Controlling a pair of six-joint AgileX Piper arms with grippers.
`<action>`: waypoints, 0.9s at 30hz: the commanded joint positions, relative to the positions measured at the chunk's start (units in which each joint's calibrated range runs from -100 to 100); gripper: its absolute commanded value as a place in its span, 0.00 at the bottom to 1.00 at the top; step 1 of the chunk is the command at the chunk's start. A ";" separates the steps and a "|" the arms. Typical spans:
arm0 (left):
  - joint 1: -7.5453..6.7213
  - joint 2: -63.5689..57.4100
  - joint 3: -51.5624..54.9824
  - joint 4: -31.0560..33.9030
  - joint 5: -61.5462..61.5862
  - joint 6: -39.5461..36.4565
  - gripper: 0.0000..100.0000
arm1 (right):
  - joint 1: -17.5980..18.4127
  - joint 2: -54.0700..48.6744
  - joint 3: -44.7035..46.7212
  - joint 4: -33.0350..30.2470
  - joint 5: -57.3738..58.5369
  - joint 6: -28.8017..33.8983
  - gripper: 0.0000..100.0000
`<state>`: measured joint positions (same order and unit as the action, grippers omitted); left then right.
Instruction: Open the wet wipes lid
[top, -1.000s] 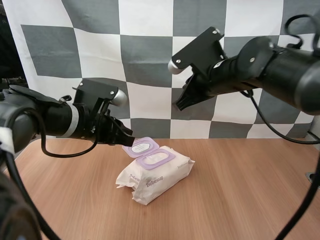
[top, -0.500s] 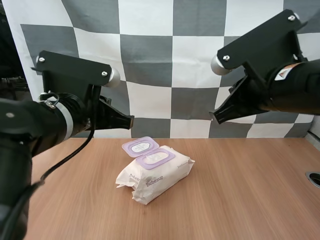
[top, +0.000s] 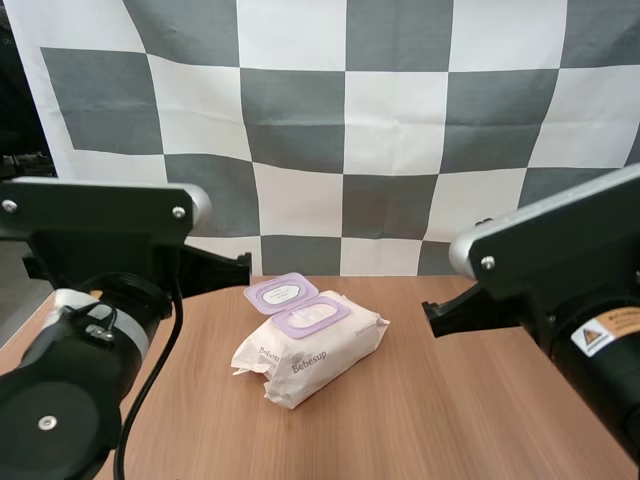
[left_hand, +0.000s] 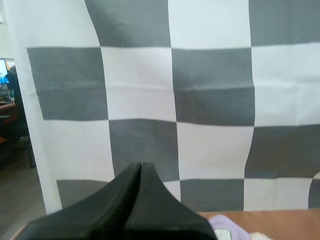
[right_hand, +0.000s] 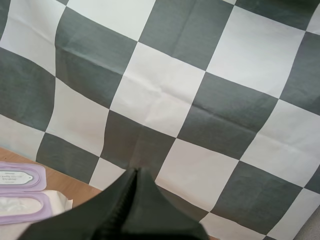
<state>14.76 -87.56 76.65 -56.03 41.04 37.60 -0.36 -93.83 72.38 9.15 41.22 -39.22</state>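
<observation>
Pack of wet wipes: lies on the wooden worktop, roughly midway between the two arms and touching neither.
Lid: flipped open and folded back on its hinge, inner face up, just beside the purple dispensing frame. By my judgement the task looks done.
Left end effector: closed on nothing, with the fingers pressed into one dark wedge. It stands off to the lid's side, clear of it.
Right end effector: likewise closed and empty, apart from the pack on its other side.
Risk: a plastic flip lid may spring partway back towards the frame (nothing pins it open). If either arm came in low, its wedge could tip the lid shut or push the soft, light pack across the worktop, since nothing holds the pack down.
Views: the high view lays out the whole pack, the folded-back lid and the gap to each arm, but it does not settle how the fingers stand. The wrist views do, each showing a tight seam between the fingers. The right wrist view also gives the lid's printed inner face beside the wedge.
</observation>
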 joint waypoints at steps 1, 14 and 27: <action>0.05 0.03 4.08 1.50 0.14 0.16 0.00 | -0.33 -3.33 4.05 -0.10 -3.01 0.04 0.00; 0.05 0.03 20.76 -10.26 -10.80 15.89 0.00 | -0.47 -3.33 10.82 0.72 0.02 0.27 0.21; -0.04 -0.09 23.35 -9.59 -9.96 20.84 0.00 | -0.85 -3.47 17.83 0.35 1.13 0.27 0.22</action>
<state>14.76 -87.56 100.00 -66.60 29.74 58.01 -1.05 -97.28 90.18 9.41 42.32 -38.91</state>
